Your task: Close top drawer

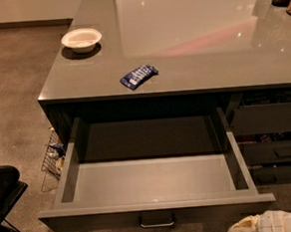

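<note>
The top drawer [152, 180] is pulled far out from under the grey counter [180, 45]. Its light-grey inside is bare, and its dark front has a small bar handle [157, 221] at the bottom middle of the view. My gripper [248, 226] shows as a cream and white shape at the bottom right edge, just in front of the drawer front's right end and to the right of the handle. Most of it is cut off by the frame.
A white bowl [81, 39] and a blue packet [138, 75] lie on the counter. Other dark drawer fronts [276, 129] stack on the right. A wire basket [51, 157] stands on the floor at left, and a black object [3, 190] sits at the lower left.
</note>
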You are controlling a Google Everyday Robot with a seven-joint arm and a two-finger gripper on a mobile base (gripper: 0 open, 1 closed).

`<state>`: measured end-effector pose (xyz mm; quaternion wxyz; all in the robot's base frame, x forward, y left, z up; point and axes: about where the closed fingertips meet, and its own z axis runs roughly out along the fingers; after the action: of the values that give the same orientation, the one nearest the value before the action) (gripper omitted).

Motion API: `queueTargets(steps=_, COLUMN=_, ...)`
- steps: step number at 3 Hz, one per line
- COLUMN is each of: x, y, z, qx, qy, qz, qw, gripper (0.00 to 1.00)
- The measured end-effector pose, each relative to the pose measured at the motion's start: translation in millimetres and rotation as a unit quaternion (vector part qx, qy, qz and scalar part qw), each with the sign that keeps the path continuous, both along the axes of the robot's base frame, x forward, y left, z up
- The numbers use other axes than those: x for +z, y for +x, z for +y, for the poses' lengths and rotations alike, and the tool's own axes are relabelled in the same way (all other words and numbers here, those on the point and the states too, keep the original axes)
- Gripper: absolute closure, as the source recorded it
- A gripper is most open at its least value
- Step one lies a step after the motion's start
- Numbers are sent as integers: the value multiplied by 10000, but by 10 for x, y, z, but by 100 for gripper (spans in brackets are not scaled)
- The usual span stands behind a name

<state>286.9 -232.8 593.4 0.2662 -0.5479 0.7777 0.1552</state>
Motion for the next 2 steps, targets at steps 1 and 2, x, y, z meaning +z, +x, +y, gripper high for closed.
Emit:
queueTargets(steps=1, x=-159, y=465, z=214, qx=327, qy=127, qz=-269, qw=9990, gripper=100)
queueTargets(steps=2, x=-159, y=463, z=214, qx=327, qy=127, qz=-269, qw=9990, gripper=100)
